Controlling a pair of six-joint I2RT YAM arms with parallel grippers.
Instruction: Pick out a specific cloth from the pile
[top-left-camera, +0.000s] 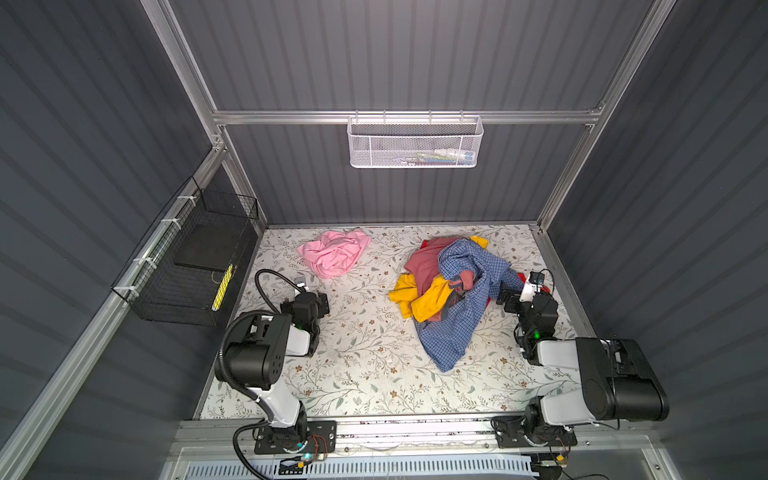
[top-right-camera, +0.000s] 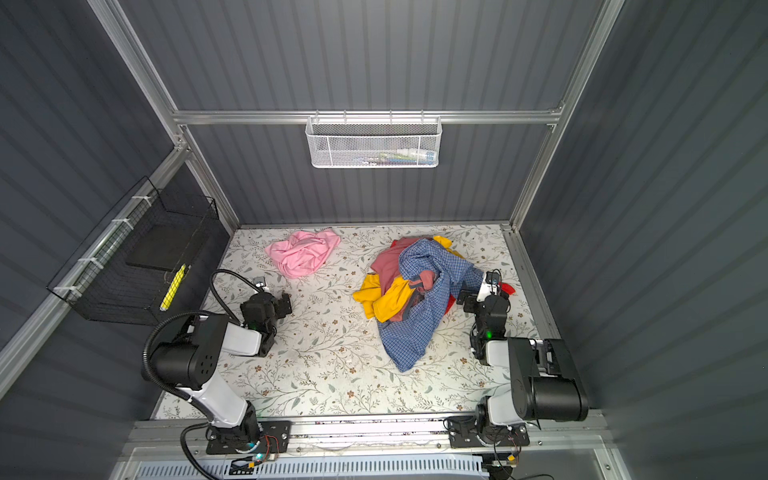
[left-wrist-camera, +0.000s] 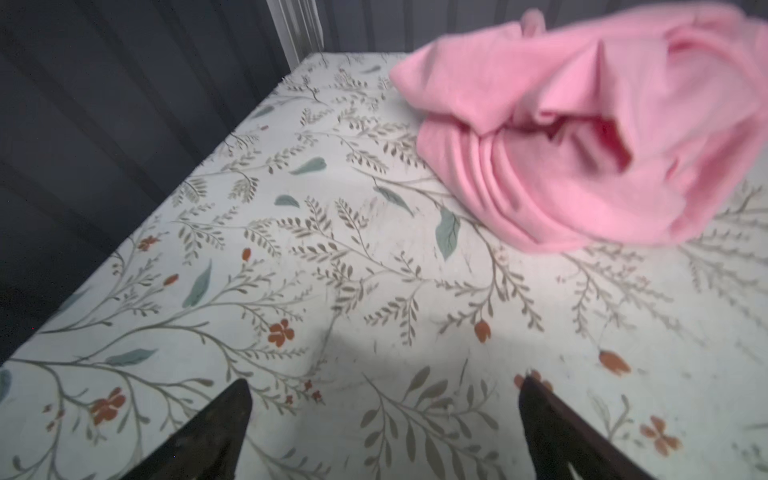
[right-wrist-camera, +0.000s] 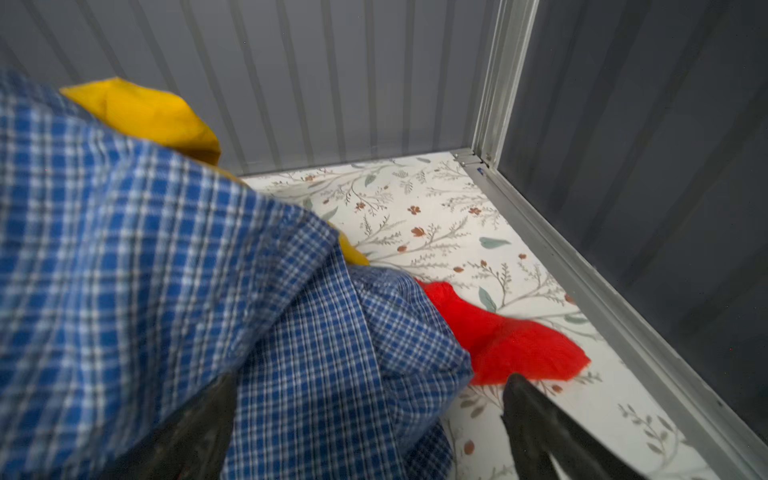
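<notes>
The cloth (top-left-camera: 332, 254) (top-right-camera: 302, 254) is light pink and lies crumpled by itself at the back left of the floral table, apart from the pile (top-left-camera: 451, 286) (top-right-camera: 415, 286). The pile mixes a blue checked shirt (right-wrist-camera: 166, 270), yellow, dusty rose and bright red fabric (right-wrist-camera: 498, 336). My left gripper (top-left-camera: 316, 297) (left-wrist-camera: 384, 380) stands open over bare table, short of the cloth (left-wrist-camera: 582, 137), with nothing between its fingers. At the pile's right edge my right gripper (top-left-camera: 509, 297) (right-wrist-camera: 370, 380) is open. A fold of the checked shirt lies between its spread fingers.
A black wire basket (top-left-camera: 195, 266) hangs on the left wall and a white mesh basket (top-left-camera: 415, 141) on the back wall. Grey walls close in the table (top-left-camera: 365, 365); the right frame rail (right-wrist-camera: 582, 270) runs close beside my right gripper.
</notes>
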